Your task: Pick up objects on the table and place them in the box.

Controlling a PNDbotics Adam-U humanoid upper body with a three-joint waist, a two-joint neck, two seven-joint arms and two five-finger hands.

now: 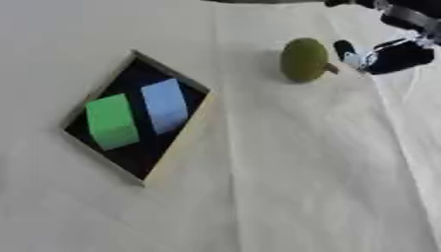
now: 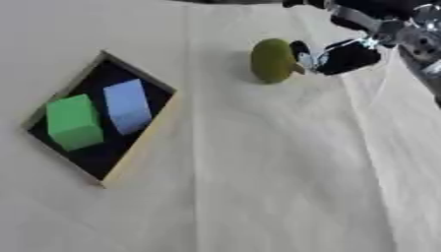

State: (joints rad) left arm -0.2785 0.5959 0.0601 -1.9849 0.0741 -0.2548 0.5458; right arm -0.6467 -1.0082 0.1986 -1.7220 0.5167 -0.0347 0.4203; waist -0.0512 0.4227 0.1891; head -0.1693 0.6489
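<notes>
**Desk:** What does the frame show of your right hand?

**Caption writer:** Your right hand [image 2: 344,55] comes in from the upper right corner, black with silver joints, and sits just beside the olive-green fruit [image 1: 303,60] on the far side of the cloth-covered table [image 1: 293,187]. One dark finger [image 1: 345,49] lies close against the fruit's right flank, by its short brown stem. Whether that finger touches the fruit, you cannot tell from either eye; the fingers are open and curled round nothing.

**Desk:** And the fruit itself?

**Caption writer:** It rests on the cloth, rounded and on its side, well apart from the box [image 1: 176,165]. Nothing lifts it.

**Desk:** Where is the box?

**Caption writer:** At your left, turned askew like a diamond, with a pale wooden rim and a black floor. Two blocks lie inside it, side by side: a green block [image 1: 112,121] toward the left corner and a light blue block [image 1: 165,106] just to its right. They sit close together; whether they touch is unclear.

**Desk:** Your left hand?

**Caption writer:** It shows in neither view.
</notes>
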